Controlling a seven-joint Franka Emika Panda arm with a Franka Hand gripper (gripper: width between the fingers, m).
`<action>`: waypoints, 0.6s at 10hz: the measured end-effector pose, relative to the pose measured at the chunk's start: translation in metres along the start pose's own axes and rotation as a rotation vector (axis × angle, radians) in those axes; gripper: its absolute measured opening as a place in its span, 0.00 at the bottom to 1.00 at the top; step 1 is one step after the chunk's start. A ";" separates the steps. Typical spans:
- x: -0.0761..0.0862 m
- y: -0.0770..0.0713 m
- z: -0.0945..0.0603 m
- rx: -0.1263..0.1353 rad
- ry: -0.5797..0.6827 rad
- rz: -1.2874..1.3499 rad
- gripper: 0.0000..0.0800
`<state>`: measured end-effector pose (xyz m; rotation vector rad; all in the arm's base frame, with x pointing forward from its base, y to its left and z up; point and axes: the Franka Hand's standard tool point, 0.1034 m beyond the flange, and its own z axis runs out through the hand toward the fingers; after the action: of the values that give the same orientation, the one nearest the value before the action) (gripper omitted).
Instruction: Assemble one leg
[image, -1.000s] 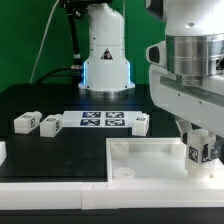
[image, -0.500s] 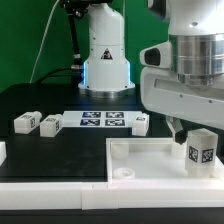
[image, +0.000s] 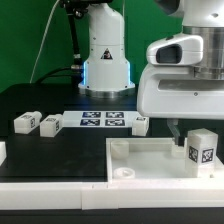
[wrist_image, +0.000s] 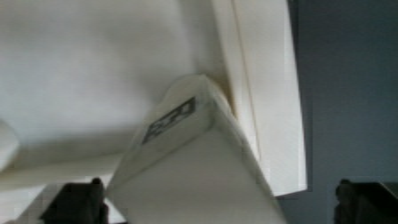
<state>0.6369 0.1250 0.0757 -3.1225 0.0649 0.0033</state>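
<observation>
One leg (image: 203, 150), a small white block with a marker tag on its front, stands upright at the corner of the large white panel (image: 150, 158) on the exterior view's right. My gripper (image: 183, 127) straddles its top, open, and touches nothing. In the wrist view the leg (wrist_image: 192, 150) sits between my fingertips (wrist_image: 80, 203), which stand wide apart on either side of it, with the gripper (wrist_image: 222, 205) centred over it. Three more legs lie on the black table: two at the exterior view's left (image: 25, 122) (image: 51, 124) and one by the marker board (image: 141, 123).
The marker board (image: 103, 121) lies flat in the middle of the table. A white robot base (image: 105, 62) stands behind it. A low white cylinder (image: 122, 172) sits at the panel's near corner.
The gripper has opened and turned about the leg. The leg stays upright on the panel's corner.
</observation>
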 end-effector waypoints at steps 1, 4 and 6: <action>0.000 0.001 0.000 -0.010 0.000 -0.105 0.81; -0.001 0.011 0.002 -0.011 -0.014 -0.321 0.81; -0.001 0.011 0.002 -0.010 -0.014 -0.304 0.47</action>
<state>0.6355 0.1144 0.0738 -3.1060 -0.4096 0.0210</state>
